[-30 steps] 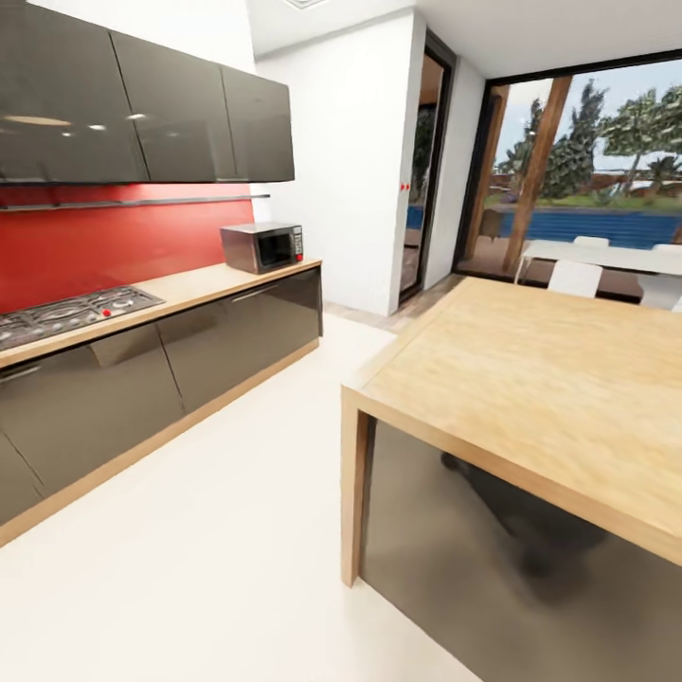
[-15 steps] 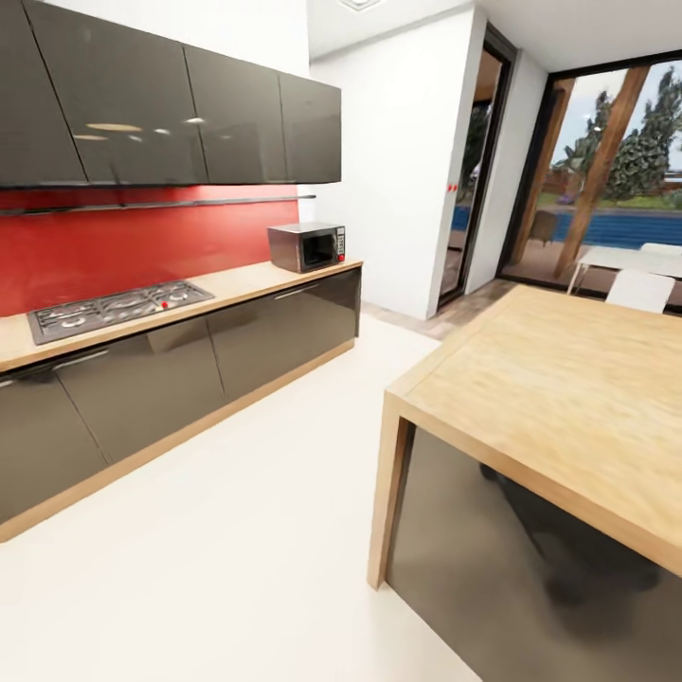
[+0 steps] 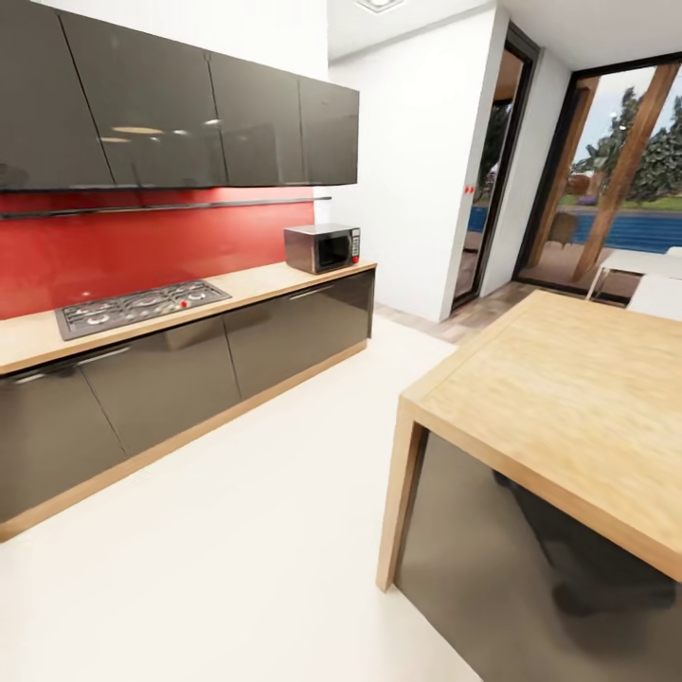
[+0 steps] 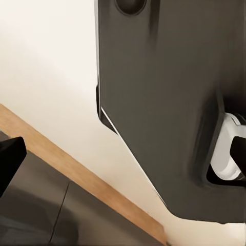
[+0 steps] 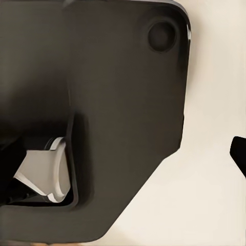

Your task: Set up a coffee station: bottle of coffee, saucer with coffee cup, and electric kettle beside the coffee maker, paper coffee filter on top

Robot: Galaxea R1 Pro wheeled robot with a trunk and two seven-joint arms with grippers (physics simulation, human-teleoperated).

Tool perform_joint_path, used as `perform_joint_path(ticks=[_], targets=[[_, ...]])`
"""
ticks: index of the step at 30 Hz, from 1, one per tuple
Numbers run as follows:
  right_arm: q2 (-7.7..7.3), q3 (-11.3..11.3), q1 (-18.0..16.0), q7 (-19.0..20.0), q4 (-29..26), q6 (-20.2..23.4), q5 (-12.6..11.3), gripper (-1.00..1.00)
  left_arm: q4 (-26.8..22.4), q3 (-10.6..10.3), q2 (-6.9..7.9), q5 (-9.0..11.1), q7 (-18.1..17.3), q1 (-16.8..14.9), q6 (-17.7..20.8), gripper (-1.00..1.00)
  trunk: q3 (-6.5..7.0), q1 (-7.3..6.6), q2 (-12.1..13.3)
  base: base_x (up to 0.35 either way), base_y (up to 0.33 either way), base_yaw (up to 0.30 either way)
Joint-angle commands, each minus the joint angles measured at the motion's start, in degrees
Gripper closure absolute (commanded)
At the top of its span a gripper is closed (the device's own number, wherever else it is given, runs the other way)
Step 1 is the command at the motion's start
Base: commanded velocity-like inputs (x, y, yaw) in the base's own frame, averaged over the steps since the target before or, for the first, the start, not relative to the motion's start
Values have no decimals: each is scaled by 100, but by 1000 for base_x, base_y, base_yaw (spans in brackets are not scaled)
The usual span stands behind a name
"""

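Head view, reading left to right: the kitchen countertop [image 3: 256, 281] runs along the red backsplash over glossy grey cabinet fronts, with a gas hob [image 3: 142, 306] set into it and a microwave [image 3: 323, 248] at its far end. Above, the thin dark kitchen shelf [image 3: 170, 205] hangs under the wall cupboards; this stretch of it carries nothing I can make out. White floor [image 3: 237, 530] separates the counter from the wooden island table [image 3: 568, 398] at the right, with a glazed doorway beyond.

Of the task's things, counter and shelf are what these pictures offer, so the robot is probably on its way.

Each wrist view looks past a dark part of the robot's body toward the floor. How the jaws stand I cannot tell.

Judging from the task, the glass kettle and carafe would be fragile and best taken by their handles, the paper filter light and easily crushed.
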Motion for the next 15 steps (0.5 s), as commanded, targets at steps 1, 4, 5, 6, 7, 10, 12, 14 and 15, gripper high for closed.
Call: perform_joint_path(ticks=[1, 4, 5, 6, 7, 10, 12, 14, 15], targets=[[1, -2, -2, -1, 3, -20, 2, -100, 5, 4, 0, 9, 3, -4, -18, -100, 11, -21, 35, 0, 0, 245], [1, -2, -2, -4, 3, -22, 5, -100, 5, 4, 0, 8, 3, -4, -18, -100, 65, -87, 155, 0, 0, 265], [1, -1, -2, -6, 3, -22, 5, -100, 5, 4, 0, 8, 3, -4, -18, -100, 83, -109, 196, 0, 0, 277], [1, -1, -2, -5, 3, -22, 6, -100, 5, 4, 0, 9, 3, -4, -18, -100, 101, -131, 236, 0, 0, 278], [1, -1, -2, -6, 3, -23, 6, -100, 5, 4, 0, 9, 3, -4, -18, -100, 118, -153, 276, 0, 0, 279], [1, -1, -2, -6, 3, -23, 4, -100, 5, 4, 0, 8, 3, -4, -18, -100, 172, -219, 396, 0, 0, 279], [1, -1, -2, -7, 3, -22, 5, -100, 5, 4, 0, 8, 3, -4, -18, -100, 208, -263, 476, 0, 0, 279], [1, -1, -2, -7, 3, -22, 6, -100, 5, 4, 0, 10, 3, -4, -18, -100, 246, -307, 556, 0, 0, 279], [1, -1, -2, -7, 3, -21, 5, -100, 5, 4, 0, 12, 3, -4, -18, -100, 265, -329, 597, 0, 0, 279]])
